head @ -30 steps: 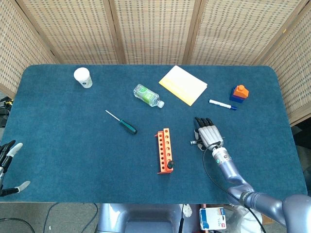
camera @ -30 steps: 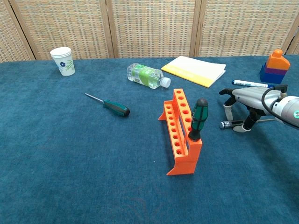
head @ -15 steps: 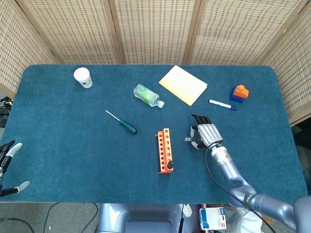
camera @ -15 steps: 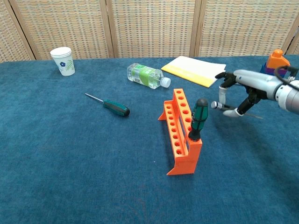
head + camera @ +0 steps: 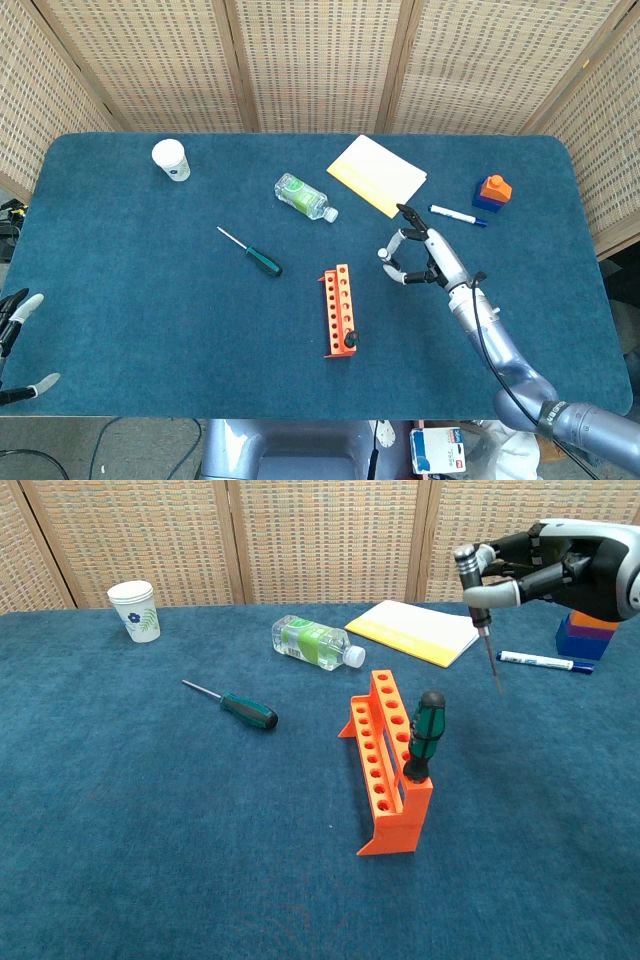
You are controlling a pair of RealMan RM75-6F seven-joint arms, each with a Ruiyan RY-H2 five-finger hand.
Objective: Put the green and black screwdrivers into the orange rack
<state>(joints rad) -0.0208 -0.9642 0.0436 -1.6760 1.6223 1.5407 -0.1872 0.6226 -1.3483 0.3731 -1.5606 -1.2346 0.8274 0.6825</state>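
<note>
The right hand (image 5: 560,565) is raised above the desk (image 5: 150,810), to the right of the orange rack (image 5: 388,770) and higher than it. It grasps a thin tool with a silver-grey handle (image 5: 478,580), pinched between its fingers, with the slim shaft hanging almost straight down and its tip in the air, clear of the desk; the tool's colour cannot be told for sure. One green and black screwdriver (image 5: 426,735) stands upright in a hole at the near end of the rack. A second green and black screwdriver (image 5: 235,706) lies flat on the desk, well to the left of the rack. Behind the rack lie a plastic bottle (image 5: 310,643) and a yellow pad (image 5: 420,630). The left hand (image 5: 18,335) shows only at the desk's left edge in the head view, well apart from the rack, fingers spread and grasping nothing.
</note>
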